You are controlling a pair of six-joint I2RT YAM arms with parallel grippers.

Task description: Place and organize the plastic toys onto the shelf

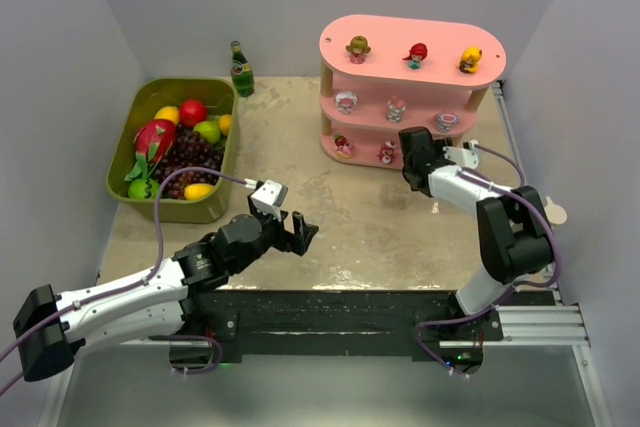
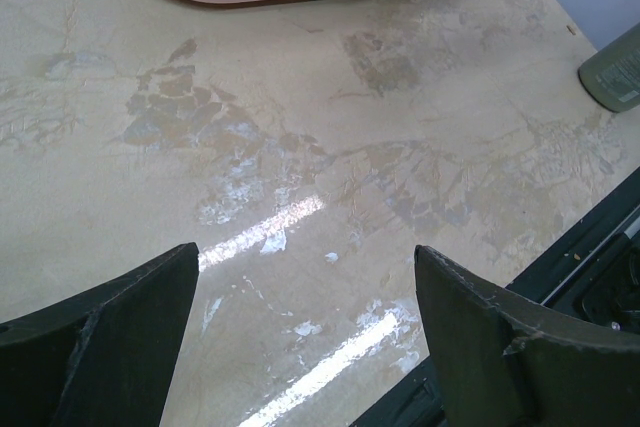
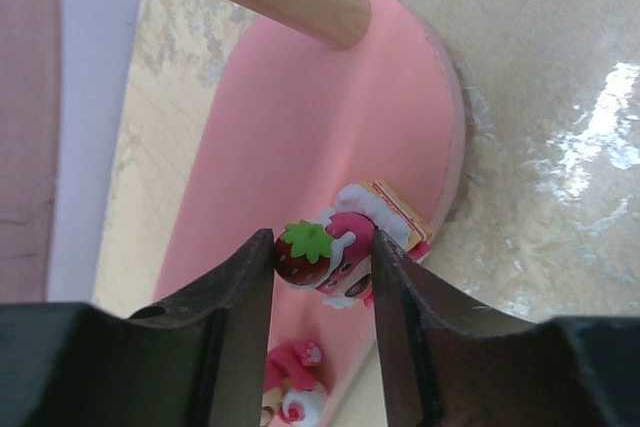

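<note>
You are gripping the strawberry toy point(image 3: 330, 262) in the right pincer point(image 3: 322, 242) at the front edge of the shelf's point(image 3: 300, 127) bottom board, its long axis slanting across the fingers, while the left pincer point(image 2: 305, 337) is hanging open, farther off.

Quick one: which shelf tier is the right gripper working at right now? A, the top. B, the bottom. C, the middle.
B: the right gripper clasps a strawberry toy on the lowest board of the shelf, which sits directly on the table.
</note>
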